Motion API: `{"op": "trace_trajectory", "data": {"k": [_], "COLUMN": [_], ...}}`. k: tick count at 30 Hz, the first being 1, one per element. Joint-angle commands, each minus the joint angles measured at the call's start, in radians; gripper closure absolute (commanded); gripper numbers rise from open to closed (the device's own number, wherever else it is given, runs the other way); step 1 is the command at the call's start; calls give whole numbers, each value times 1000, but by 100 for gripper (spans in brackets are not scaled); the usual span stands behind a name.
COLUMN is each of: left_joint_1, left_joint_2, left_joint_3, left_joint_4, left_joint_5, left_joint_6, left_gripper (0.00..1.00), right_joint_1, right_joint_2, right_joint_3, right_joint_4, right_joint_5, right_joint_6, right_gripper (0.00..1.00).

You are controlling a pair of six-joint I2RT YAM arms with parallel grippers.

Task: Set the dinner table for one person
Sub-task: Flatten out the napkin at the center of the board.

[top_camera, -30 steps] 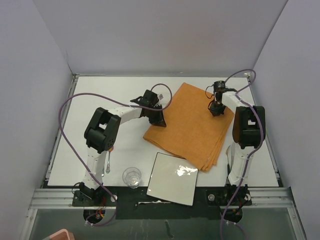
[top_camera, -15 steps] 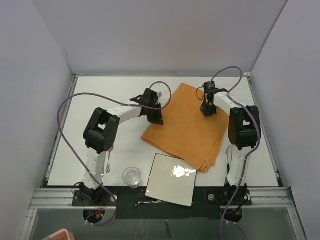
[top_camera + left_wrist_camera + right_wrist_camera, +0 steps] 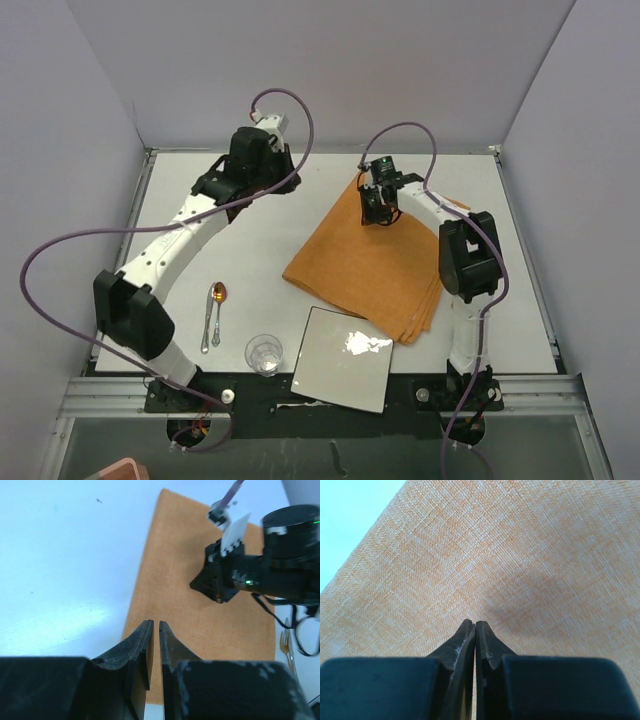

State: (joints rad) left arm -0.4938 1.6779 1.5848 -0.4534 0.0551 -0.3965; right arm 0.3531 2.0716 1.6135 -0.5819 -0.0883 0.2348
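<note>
1. 1 dinner table (image 3: pixel 262 262), white and matte, fills the middle of the top view and carries everything else
2. 1 orange cloth (image 3: pixel 380 265), folded, lies angled on the right half of the table, with its near corner just beside 1 square white plate (image 3: pixel 340 368) at the near edge
3. 1 clear glass (image 3: pixel 264 353) stands just left of the plate
4. 1 spoon (image 3: pixel 218 300) lies left of the glass; a 2nd slim utensil (image 3: pixel 206 336) lies close beside it, too small to identify
5. 2 arms are in view. The left arm stretches far across to the back of the table, and the left gripper (image 3: pixel 155 626) hangs over bare table left of the cloth, fingers nearly together with nothing between them
6. The right arm bends back toward the cloth's far corner; the right gripper (image 3: pixel 475 625) points down at the weave, fingers pressed together and empty. I cannot tell whether the tips touch the cloth
</note>
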Motion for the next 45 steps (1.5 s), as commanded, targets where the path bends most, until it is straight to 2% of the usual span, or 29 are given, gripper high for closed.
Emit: {"op": "trace_trajectory", "data": {"k": [1,6,13,18,24,31,38,45], "left_joint_1": [25,37,44,44,41,30,12,-21], "left_joint_2": [-131,-204,-268,-303,-339,-344,-349,-336], "left_joint_3": [-44,-106,-175,-204,-250,-310,-334,-357], "left_joint_4": [-25,-28,-51,-79,-111,-122,-116,-114], "left_joint_5": [-53,-60,-80,-84,-94,-80,-69,-60], "left_joint_6": [18,6,4,-4,-13,-38,-59,-66], "left_gripper": [90,90,90,90,90,90,90,90], "right_joint_1": [13,67,92,37,-71,-204,-295,-321], "right_joint_2": [86,210,381,497,543,507,356,282], "right_joint_3": [49,142,356,498,583,560,319,233], "right_joint_4": [4,-47,-120,-145,-136,-134,-47,-56], "right_joint_5": [-93,-123,-146,-141,-130,-59,43,69], "right_joint_6": [-30,-41,-27,19,60,121,222,263], "right_gripper": [100,100,100,100,100,100,100,100]}}
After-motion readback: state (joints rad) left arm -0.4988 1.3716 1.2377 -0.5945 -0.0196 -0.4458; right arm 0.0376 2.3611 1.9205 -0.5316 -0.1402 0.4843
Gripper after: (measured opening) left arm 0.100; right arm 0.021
